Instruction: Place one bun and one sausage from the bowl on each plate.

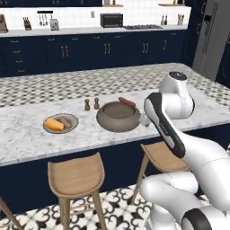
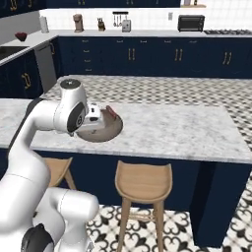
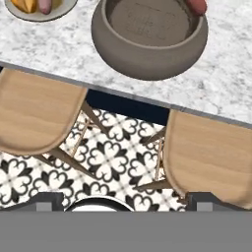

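We are seeing the claw [image 3: 125, 204] hanging above the patterned floor between two wooden stools, its dark tips standing wide apart and holding nothing. It is sitting on our side of the white marble counter [image 1: 27, 130], short of the counter edge.

The deep round grey-brown stone bowl [image 1: 118, 117] is resting on the counter near that edge, upright. A reddish-brown sausage [image 1: 127, 102] is lying across its far rim, its long axis running left to right along the rim. To the left, well apart from the bowl, the shallow grey-tan plate [image 1: 60, 123] is carrying an orange bun [image 1: 54, 124] and a pinkish sausage [image 1: 66, 121] side by side, both angled alike.

Two small brown shakers [image 1: 91, 104] are standing just behind the gap between the plate and bowl. The left wooden stool [image 3: 37, 115] and right wooden stool [image 3: 211, 157] are tucked under the counter below.
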Controlling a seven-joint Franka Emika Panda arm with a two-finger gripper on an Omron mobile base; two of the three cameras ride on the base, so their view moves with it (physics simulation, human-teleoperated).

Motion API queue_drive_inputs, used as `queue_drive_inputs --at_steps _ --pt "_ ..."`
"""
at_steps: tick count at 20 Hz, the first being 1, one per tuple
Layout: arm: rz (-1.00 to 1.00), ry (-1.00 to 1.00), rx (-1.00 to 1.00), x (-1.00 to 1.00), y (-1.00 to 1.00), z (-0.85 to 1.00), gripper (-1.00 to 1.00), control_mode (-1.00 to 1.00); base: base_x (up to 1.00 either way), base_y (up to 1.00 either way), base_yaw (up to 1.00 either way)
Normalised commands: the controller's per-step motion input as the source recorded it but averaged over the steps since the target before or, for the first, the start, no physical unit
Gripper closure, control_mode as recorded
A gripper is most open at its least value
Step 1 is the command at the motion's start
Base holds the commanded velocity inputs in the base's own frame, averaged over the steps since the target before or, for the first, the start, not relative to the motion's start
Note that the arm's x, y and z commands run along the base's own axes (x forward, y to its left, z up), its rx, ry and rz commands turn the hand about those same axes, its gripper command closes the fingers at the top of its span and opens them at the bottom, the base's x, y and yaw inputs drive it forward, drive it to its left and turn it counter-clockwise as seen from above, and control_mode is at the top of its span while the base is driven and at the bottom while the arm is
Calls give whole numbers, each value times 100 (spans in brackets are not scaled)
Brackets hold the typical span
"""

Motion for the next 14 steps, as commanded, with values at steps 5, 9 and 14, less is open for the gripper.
queue_drive_inputs --at_steps 5,9,14 --pt "0 0 0 0 0 0 -100 100 51 -49 12" --pt "0 0 0 0 0 0 -100 100 57 7 0" --pt "0 0 0 0 0 0 -100 100 3 2 0"
